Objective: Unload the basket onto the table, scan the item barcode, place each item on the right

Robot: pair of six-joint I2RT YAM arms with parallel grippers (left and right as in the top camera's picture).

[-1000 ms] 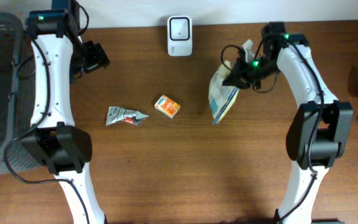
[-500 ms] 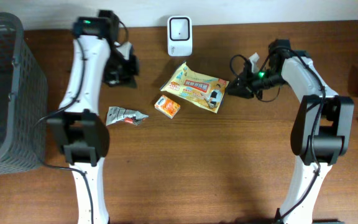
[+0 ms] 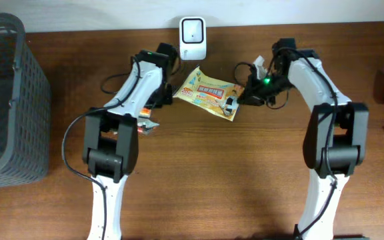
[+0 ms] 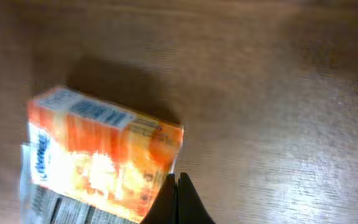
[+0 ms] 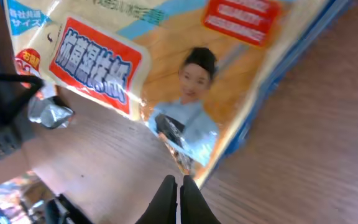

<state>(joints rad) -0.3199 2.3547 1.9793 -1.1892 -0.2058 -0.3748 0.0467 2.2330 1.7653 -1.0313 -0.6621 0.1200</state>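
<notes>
Packet [image 3: 209, 93], face-up on the tabletop [image 3: 212, 173] just on the near side of the scanner [image 3: 192, 30], apparently set there for reading; right claw [image 5: 179, 186] closed at its right edge, grip uncertain; left claw [image 4: 178, 190] closed, empty, beside the box [image 4: 98, 155].

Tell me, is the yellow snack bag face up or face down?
Face up: the snack bag shows its printed front, with a red label and a person's picture, toward the overhead camera.
</notes>
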